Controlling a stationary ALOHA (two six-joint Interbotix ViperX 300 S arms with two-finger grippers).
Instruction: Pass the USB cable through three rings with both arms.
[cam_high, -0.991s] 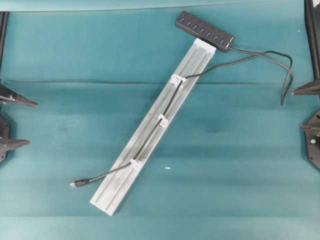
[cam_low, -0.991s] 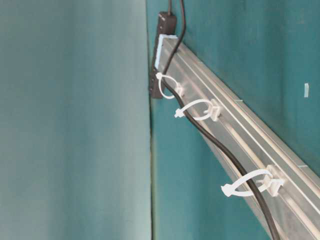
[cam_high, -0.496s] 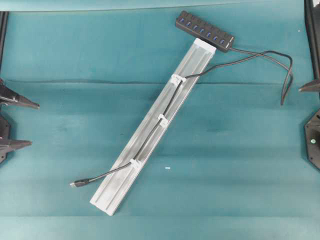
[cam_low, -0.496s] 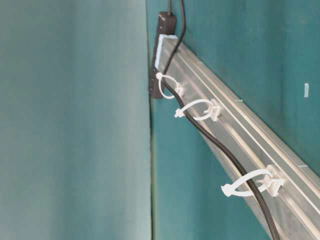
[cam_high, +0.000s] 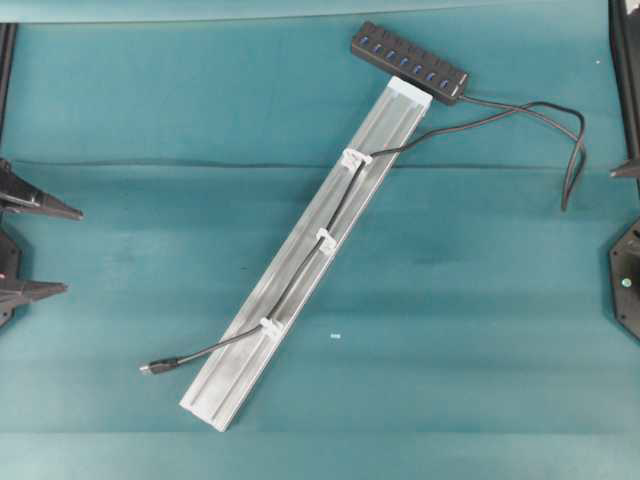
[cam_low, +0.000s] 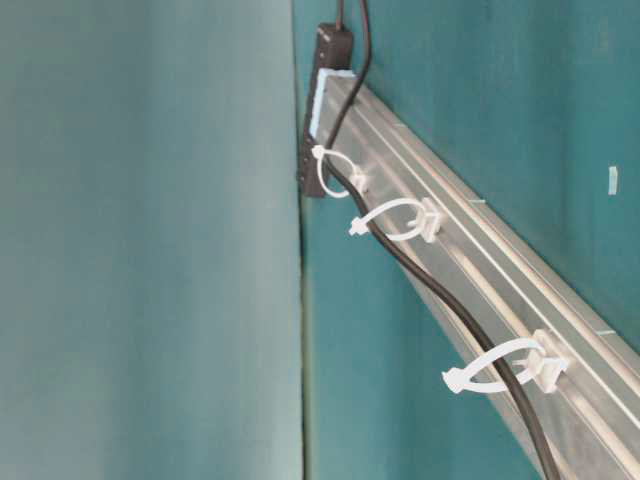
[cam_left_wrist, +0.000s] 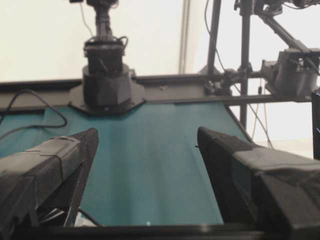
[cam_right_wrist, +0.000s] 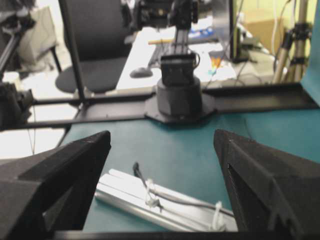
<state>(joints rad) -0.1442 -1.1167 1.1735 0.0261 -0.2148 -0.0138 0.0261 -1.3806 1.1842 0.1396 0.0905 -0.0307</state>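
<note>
1. USB cable (cam_high: 305, 262) lies along the rail (cam_high: 250, 350) on the table (cam_high: 460, 330), running thru all three rings (cam_high: 326, 239); plug end w/ metal tip sits on the table just left of the rail's near end.
2. Left tool (cam_high: 38, 250) and right tool (cam_right_wrist: 160, 165): both w/ jaws spread wide, nothing in them, well apart from the cable.
3. We judge the cord light, limp, springy; it'd snake if pushed.
4. If we regrip, best spot is just behind the plug, the stiffest bit; rings look thin, so pull gently.
</note>
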